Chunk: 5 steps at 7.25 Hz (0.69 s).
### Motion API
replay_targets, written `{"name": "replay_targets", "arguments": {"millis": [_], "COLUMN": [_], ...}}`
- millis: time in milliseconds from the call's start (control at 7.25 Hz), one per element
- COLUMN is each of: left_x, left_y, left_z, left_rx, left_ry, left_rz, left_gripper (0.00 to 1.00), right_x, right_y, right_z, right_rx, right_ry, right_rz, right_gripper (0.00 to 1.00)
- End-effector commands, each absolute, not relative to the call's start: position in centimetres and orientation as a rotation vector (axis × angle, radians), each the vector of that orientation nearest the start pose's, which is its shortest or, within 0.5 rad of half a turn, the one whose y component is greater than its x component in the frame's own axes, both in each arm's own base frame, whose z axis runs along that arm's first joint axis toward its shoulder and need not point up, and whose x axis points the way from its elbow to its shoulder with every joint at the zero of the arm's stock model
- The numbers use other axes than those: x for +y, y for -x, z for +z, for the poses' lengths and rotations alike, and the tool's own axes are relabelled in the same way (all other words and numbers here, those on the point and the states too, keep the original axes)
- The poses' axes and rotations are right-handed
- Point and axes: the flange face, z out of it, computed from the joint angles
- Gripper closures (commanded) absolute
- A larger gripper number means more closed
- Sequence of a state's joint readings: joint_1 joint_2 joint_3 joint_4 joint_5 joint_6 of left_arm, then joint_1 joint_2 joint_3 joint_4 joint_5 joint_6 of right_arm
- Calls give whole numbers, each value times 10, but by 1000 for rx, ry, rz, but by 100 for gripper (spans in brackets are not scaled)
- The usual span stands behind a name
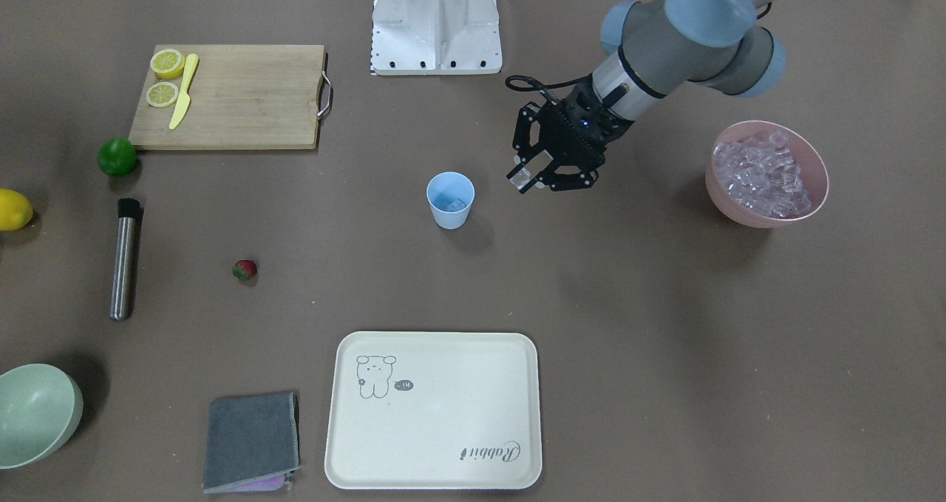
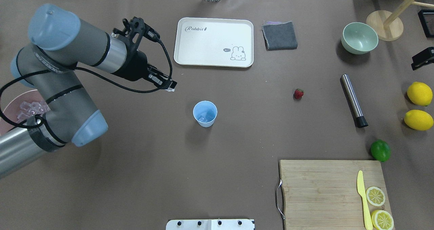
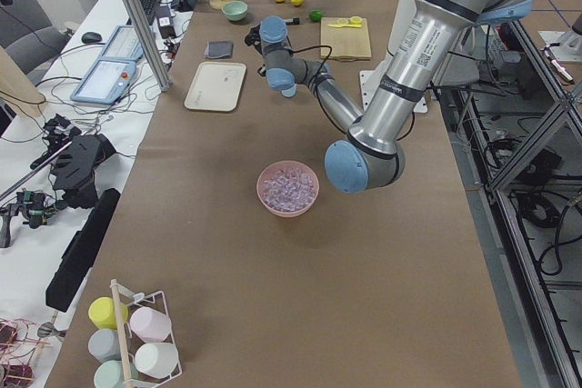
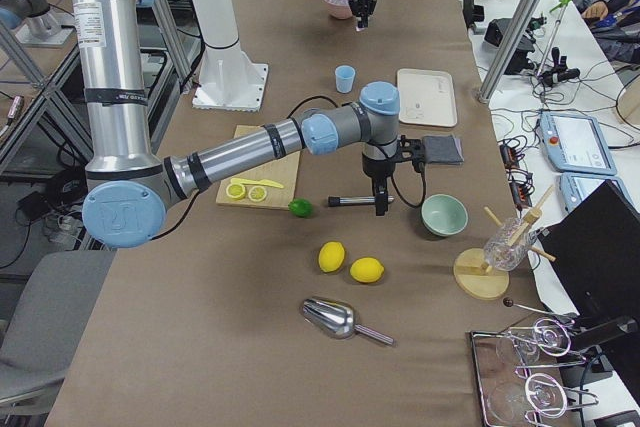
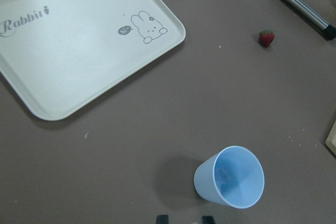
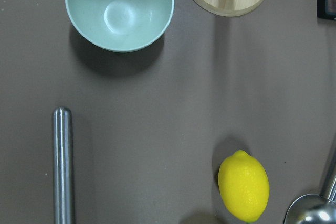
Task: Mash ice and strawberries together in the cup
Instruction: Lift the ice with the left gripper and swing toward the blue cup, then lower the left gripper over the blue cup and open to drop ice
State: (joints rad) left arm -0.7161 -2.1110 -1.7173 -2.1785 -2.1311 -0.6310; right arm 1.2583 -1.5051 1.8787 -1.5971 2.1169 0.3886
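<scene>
One ice cube is pinched in the left tool, hanging above the worktop just short of the cup, which stands upright to the robot's right of it.

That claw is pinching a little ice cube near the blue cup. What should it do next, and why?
Probably carry the left gripper sideways until it hangs over the cup, then let go. Its ice cube is beside the cup's rim, not above the opening, so opening now would likely drop it on the table.
</scene>
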Motion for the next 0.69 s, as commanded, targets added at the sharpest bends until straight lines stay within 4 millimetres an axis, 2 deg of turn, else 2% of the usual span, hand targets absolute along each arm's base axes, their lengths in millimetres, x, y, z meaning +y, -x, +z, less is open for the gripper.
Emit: {"name": "replay_targets", "arguments": {"millis": [0, 551], "left_x": [-449, -439], "left_y": [-487, -522], "left_z": [185, 189], "left_rx": [1175, 1167], "left_ry": [-664, -659], "left_rz": [479, 477], "left_gripper": [100, 100], "right_x": [-517, -520], "right_y": [84, 87], "right_z": [490, 493], "right_rx": [-624, -621], "right_ry": [-130, -124], "right_rz": [-26, -27], "right_gripper": [0, 0]}}
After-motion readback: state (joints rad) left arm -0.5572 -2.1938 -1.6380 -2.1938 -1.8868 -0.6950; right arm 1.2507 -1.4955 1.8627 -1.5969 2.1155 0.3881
